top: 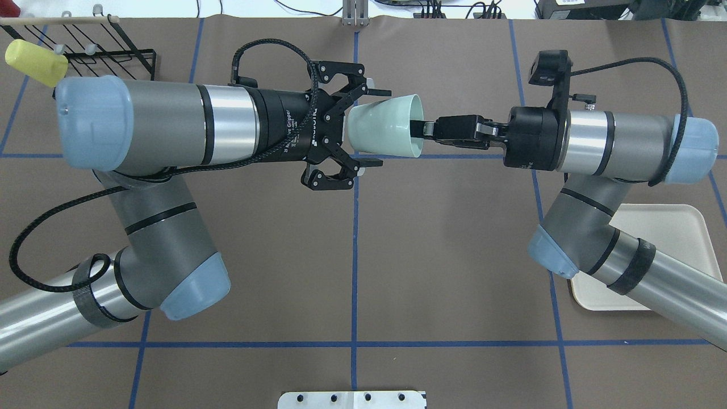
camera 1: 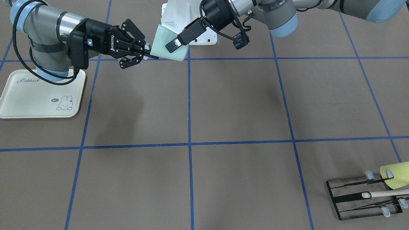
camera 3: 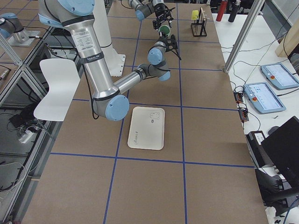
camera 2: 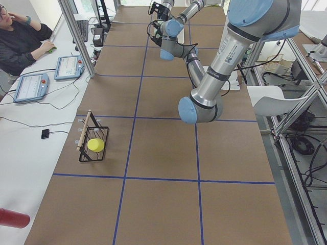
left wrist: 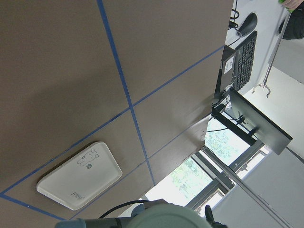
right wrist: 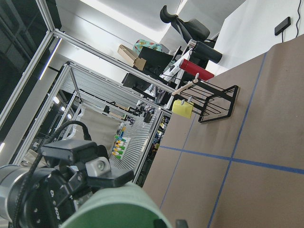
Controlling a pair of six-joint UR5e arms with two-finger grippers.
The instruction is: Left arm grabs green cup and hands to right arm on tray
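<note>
The pale mint green cup (top: 380, 133) hangs on its side above the table's middle, mouth toward my right arm. My right gripper (top: 419, 128) is shut on its rim, one finger inside the mouth; the front view shows the same pinch of the right gripper (camera 1: 149, 51) on the green cup (camera 1: 161, 41). My left gripper (top: 375, 128) stands open around the cup's base, its fingertips (top: 379, 91) spread just clear of the wall. The cream tray (top: 681, 227) lies on the table under my right arm's elbow, bare in the front view of the tray (camera 1: 19, 105).
A black wire rack (camera 1: 364, 198) with a wooden bar and a yellow-green cup (camera 1: 396, 174) sits at the table's far corner on my left side. The white robot base (camera 1: 179, 19) stands behind the cup. A person (camera 2: 20, 35) sits at a desk beside the table.
</note>
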